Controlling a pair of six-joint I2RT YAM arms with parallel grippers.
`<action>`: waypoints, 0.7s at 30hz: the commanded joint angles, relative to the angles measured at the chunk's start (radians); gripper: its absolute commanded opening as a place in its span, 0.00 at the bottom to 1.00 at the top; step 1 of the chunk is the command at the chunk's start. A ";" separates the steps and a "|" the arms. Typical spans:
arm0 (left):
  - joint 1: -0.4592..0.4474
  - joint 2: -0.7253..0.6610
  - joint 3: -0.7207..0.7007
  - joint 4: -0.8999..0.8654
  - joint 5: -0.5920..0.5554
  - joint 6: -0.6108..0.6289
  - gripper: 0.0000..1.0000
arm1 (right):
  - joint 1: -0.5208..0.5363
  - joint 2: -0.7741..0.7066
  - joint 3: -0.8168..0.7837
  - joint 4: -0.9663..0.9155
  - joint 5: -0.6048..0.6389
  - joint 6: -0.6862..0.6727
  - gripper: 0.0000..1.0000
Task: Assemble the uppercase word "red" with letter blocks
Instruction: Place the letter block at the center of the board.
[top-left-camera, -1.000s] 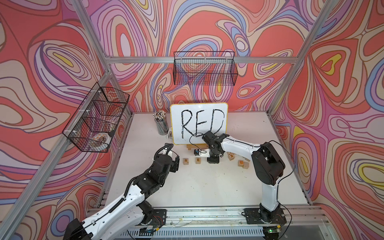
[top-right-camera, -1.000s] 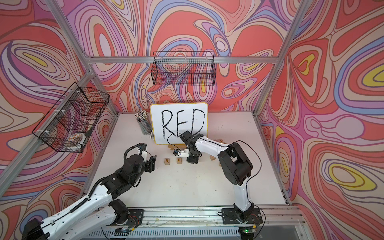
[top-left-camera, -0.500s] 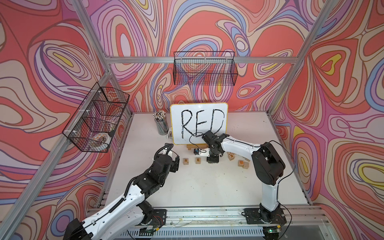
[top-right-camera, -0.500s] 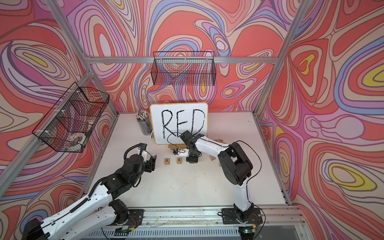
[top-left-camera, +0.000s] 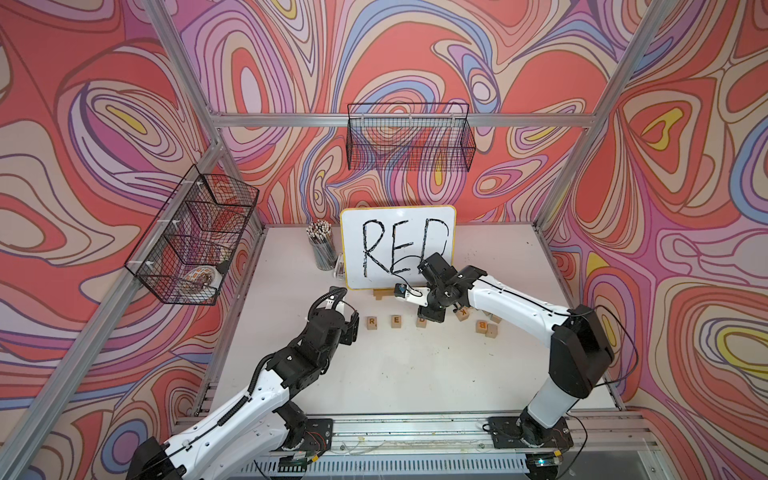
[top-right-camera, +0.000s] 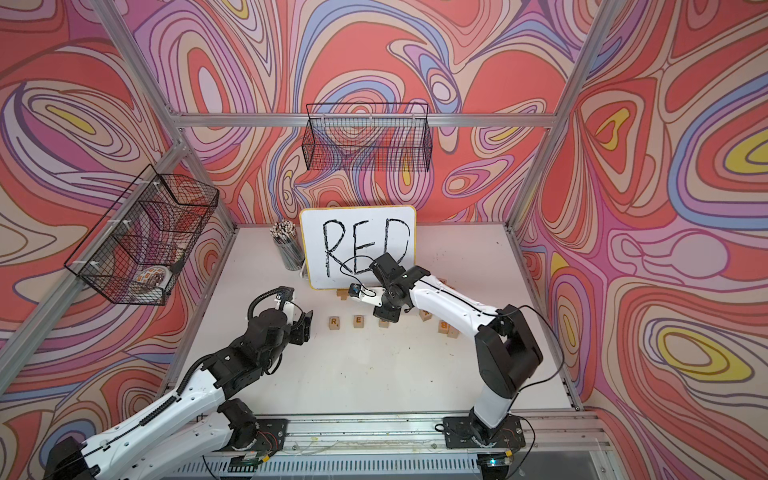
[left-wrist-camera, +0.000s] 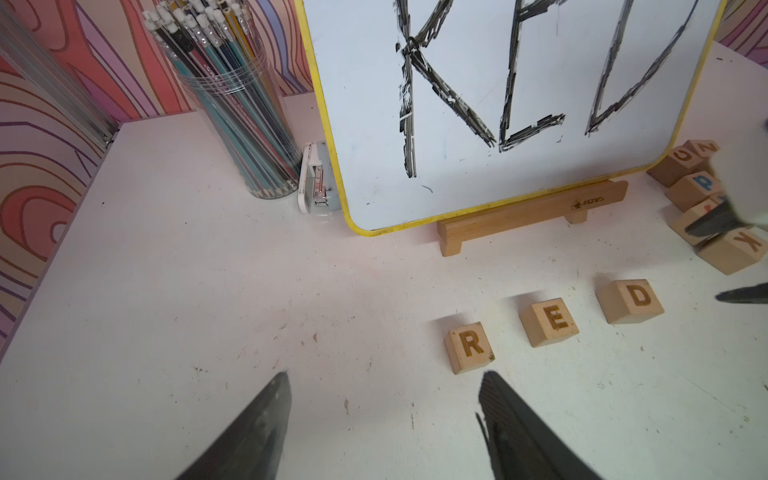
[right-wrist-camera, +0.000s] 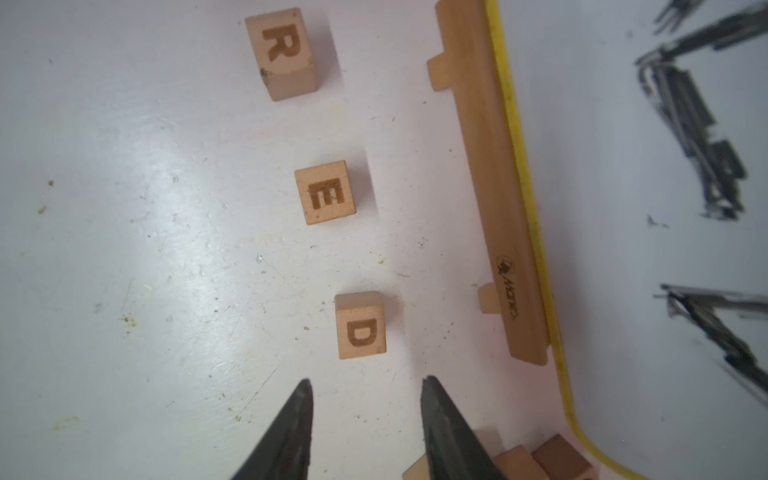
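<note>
Three light-wood letter blocks lie in a row on the white table in front of the whiteboard: R (top-left-camera: 371, 322), E (top-left-camera: 396, 320) and D (top-left-camera: 421, 322). The wrist views show the same row, R (left-wrist-camera: 469, 347), E (left-wrist-camera: 548, 322), D (left-wrist-camera: 629, 300), reading RED. My right gripper (right-wrist-camera: 366, 379) is open raised above the D block (right-wrist-camera: 360, 326), with nothing between its fingers and not touching it. In a top view, this right gripper (top-left-camera: 432, 318) hangs over the D end of the row. My left gripper (left-wrist-camera: 384, 374) is open and empty, a little short of the R block.
The yellow-rimmed whiteboard (top-left-camera: 397, 245) with handwritten RED stands on a wooden stand (left-wrist-camera: 536, 212). Several other letter blocks (top-left-camera: 484, 326) lie to the right of the row. A pencil cup (top-left-camera: 322, 247) and a small white stapler (left-wrist-camera: 313, 178) sit left of the board. Wire baskets (top-left-camera: 409, 137) hang on the walls.
My right gripper's jaws have widened a little by the D block. The left arm and the blocks have not visibly moved.
</note>
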 joint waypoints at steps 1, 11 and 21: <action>0.005 0.006 0.013 0.008 -0.013 0.005 0.75 | -0.004 -0.021 -0.028 0.085 0.019 0.344 0.48; 0.007 0.030 0.010 0.030 0.007 0.007 0.75 | 0.043 0.051 -0.143 0.192 0.191 1.181 0.42; 0.008 0.006 0.008 0.022 0.000 0.002 0.75 | 0.051 0.132 -0.114 0.191 0.200 1.332 0.44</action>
